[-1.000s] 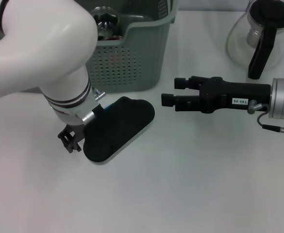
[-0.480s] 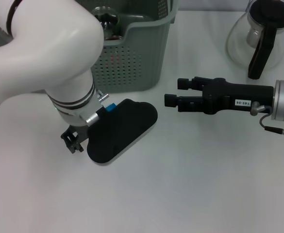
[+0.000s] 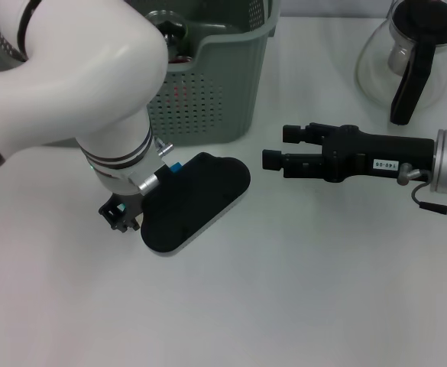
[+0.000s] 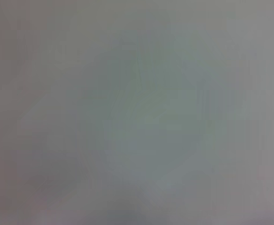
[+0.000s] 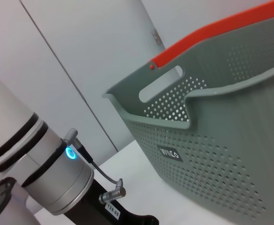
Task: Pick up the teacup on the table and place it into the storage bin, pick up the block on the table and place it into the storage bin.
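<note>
White surface [image 3: 299,290] fills head view. Storage bin [image 3: 208,92] at far edge, glass teacup [image 3: 170,34] visible inside it. Glass carafe [image 3: 414,53] with black handle at far right. I see left end effector [image 3: 121,215] low over surface just in front of bin, beside arm's black camera plate; cannot tell its finger state. Right end effector [image 3: 278,147] hovers horizontal, right of bin, fingers parted, grasping nothing. Blue block partly hidden by left arm. Left wrist view featureless grey.
</note>
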`<state>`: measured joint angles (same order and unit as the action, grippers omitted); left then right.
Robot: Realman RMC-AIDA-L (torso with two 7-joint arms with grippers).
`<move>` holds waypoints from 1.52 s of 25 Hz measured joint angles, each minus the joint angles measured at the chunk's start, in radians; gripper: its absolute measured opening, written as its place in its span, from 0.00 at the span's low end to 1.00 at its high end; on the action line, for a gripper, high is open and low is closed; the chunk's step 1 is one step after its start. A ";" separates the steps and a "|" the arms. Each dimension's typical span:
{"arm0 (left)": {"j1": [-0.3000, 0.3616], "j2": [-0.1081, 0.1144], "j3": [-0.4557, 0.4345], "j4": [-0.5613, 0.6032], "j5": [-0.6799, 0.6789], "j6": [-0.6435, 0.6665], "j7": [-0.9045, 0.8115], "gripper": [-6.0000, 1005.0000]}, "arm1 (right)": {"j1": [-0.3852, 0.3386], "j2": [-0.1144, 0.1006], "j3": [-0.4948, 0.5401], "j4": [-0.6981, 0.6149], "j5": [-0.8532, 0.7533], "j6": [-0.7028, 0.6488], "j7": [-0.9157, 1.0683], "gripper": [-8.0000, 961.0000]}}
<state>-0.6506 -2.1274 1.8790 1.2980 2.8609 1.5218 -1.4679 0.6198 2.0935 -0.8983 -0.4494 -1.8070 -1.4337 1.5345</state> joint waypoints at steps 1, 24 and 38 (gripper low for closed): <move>-0.001 0.000 0.000 -0.002 0.000 0.000 -0.001 0.58 | 0.000 0.000 0.000 0.000 0.000 0.000 0.000 0.98; -0.003 0.001 0.008 -0.012 0.000 -0.013 -0.005 0.45 | 0.000 -0.001 0.005 0.000 0.000 -0.002 -0.002 0.98; -0.008 0.004 0.005 0.007 0.000 0.018 -0.032 0.43 | 0.000 -0.001 0.006 0.000 0.000 0.001 -0.002 0.98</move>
<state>-0.6584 -2.1230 1.8840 1.3050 2.8608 1.5396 -1.4996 0.6197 2.0924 -0.8928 -0.4495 -1.8070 -1.4326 1.5321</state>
